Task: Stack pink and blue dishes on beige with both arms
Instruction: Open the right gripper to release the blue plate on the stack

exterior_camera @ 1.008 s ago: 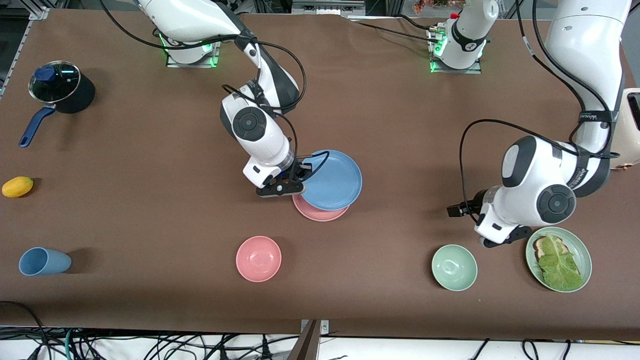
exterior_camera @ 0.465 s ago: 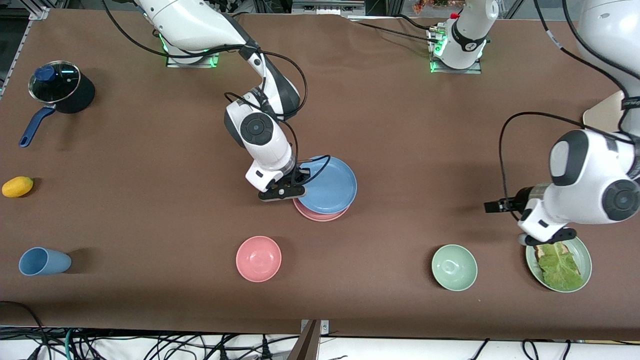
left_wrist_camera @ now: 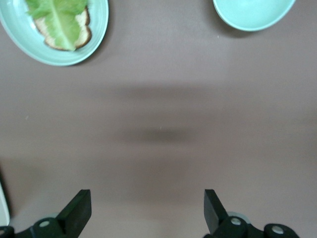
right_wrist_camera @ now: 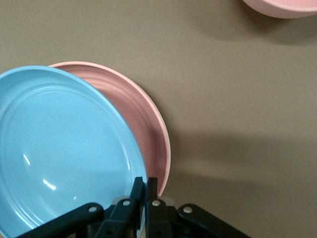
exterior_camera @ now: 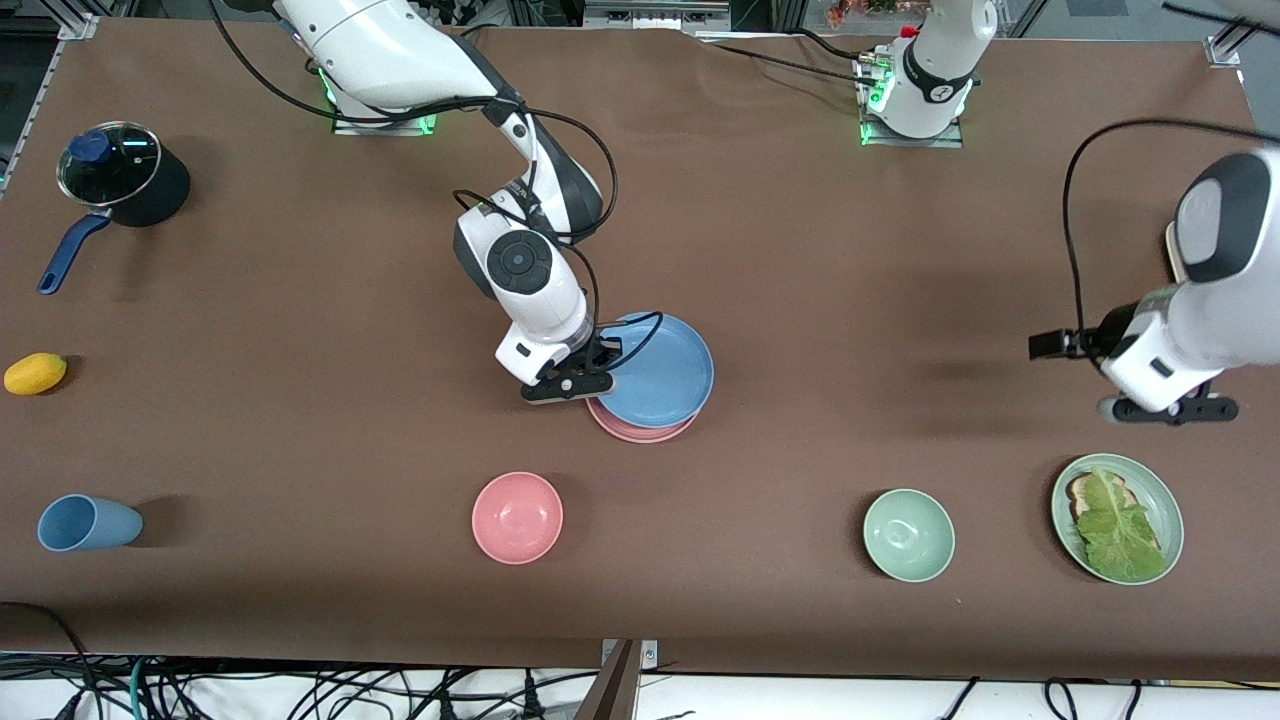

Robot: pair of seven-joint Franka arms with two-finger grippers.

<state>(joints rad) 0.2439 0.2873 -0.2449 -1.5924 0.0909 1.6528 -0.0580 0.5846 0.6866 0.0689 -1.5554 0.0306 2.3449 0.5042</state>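
Left claw (exterior_camera: 1168, 408) swung away toward its worktop end, jaws wide, empty. Right claw (exterior_camera: 568, 385) was clenched on blue plate (exterior_camera: 657, 370), resting off-centre on pink plate (exterior_camera: 640, 428). Risk: it slides off on release.

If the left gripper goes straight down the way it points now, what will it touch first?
Most likely only the bare brown table. The left gripper is open and points down at bare cloth; the green plate and green bowl lie off its line.

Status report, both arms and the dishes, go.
Right tool shut on blue plate rim, plate overlapping pink plate. Left tool open, empty, over bare table near green plate. Beige appliance barely visible at table's edge.
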